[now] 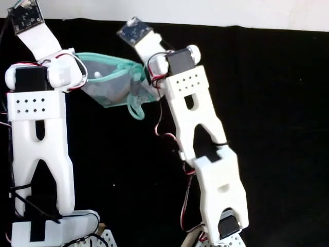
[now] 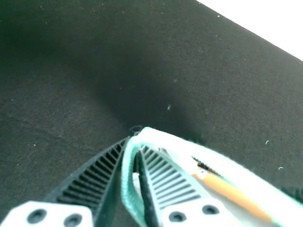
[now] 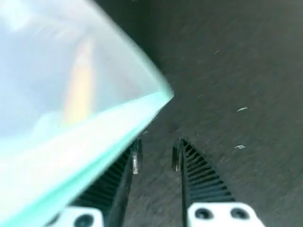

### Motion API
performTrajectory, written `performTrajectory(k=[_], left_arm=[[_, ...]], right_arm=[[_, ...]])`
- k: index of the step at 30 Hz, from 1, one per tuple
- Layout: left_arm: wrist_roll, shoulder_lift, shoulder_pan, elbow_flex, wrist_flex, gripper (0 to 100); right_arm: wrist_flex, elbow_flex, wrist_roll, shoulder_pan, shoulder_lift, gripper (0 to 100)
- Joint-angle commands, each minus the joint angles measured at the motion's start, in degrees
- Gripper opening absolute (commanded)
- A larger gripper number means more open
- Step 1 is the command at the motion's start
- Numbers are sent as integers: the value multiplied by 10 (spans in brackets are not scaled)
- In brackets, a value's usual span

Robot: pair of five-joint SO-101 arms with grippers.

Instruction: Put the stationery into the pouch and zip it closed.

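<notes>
Pouch (image 1: 110, 85) over the desk (image 1: 277, 103), between the two arms. Left claw (image 2: 135, 144) clamped on the pouch's teal rim. Right claw (image 3: 156, 158) slightly apart, empty, just beside a corner. An orange pencil (image 2: 232, 191) lies inside. Loading looks done, or partly so. Zip state unclear, and closing is probably left to do.

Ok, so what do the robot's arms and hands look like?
Both arms are white plastic with black motors, grids of small holes and red and black cables. Each hand has black ribbed fingers on white mounts with screw holes.
</notes>
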Motion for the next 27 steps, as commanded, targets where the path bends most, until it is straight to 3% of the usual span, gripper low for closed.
performTrajectory(k=[1, 17, 27], left_arm=[[3, 33, -4, 6, 1, 7], [2, 33, -4, 5, 3, 7], [2, 33, -4, 7, 1, 7]], right_arm=[[-14, 20, -1, -10, -55, 115], [-144, 20, -1, -4, -58, 116], [-33, 20, -4, 5, -59, 116]])
